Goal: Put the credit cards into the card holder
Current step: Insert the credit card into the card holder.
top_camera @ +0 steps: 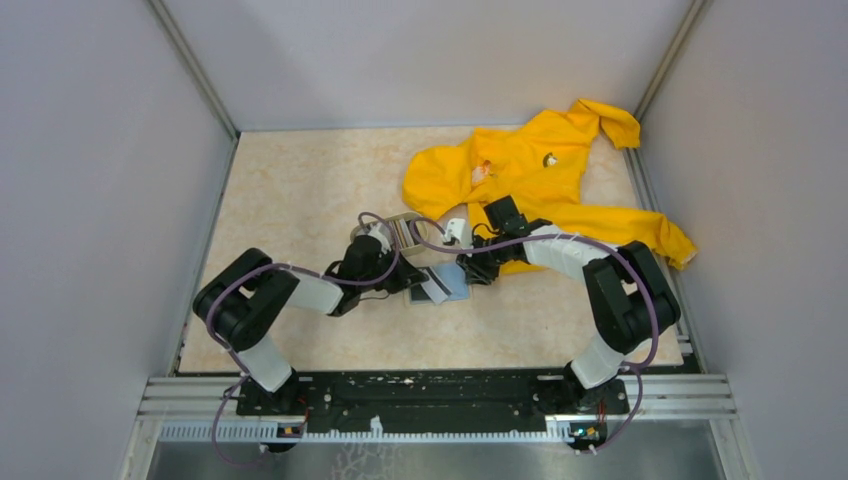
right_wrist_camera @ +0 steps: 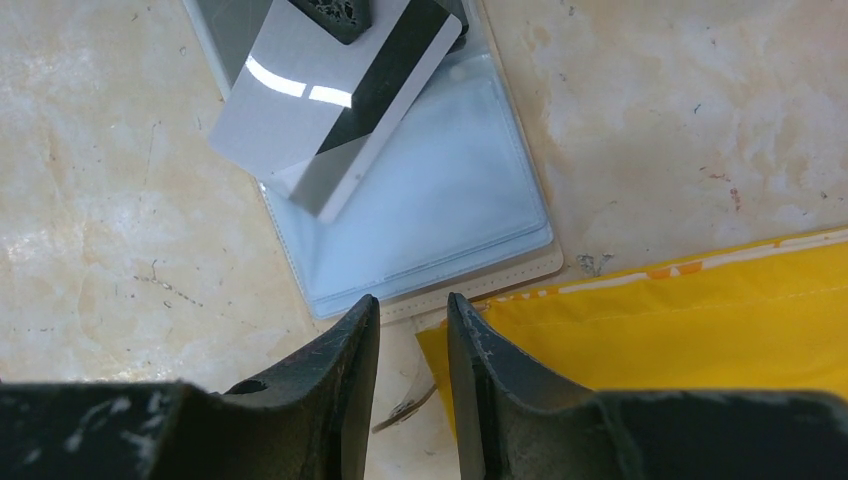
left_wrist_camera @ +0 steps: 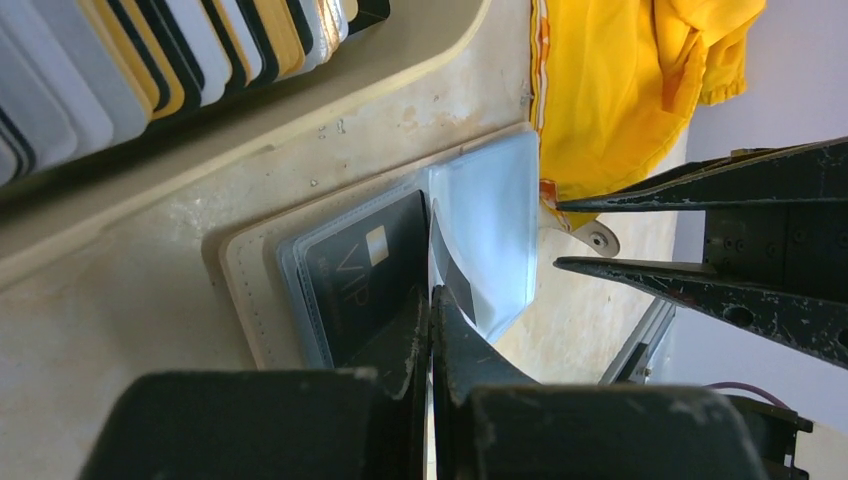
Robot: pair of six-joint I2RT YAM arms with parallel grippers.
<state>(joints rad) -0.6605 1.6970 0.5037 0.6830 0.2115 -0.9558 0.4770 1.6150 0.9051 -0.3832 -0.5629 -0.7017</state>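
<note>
Left wrist cam: my left gripper (left_wrist_camera: 430, 300) is clamped on the light card (right_wrist_camera: 290, 120), tilted over the open card holder (right_wrist_camera: 450, 220). The dark card (left_wrist_camera: 355, 285) is in its sleeve. My right gripper (right_wrist_camera: 412, 310) is slightly parted, holding nothing.

Dark VIP card (left_wrist_camera: 360, 285) inside open card holder (left_wrist_camera: 245, 290), striped card (right_wrist_camera: 320, 110) aslant above

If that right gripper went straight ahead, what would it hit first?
Probably the near edge of the card holder, lying just ahead of the right gripper, though depth is unclear.

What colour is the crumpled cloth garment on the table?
The crumpled garment is bright yellow; top external view.
</note>
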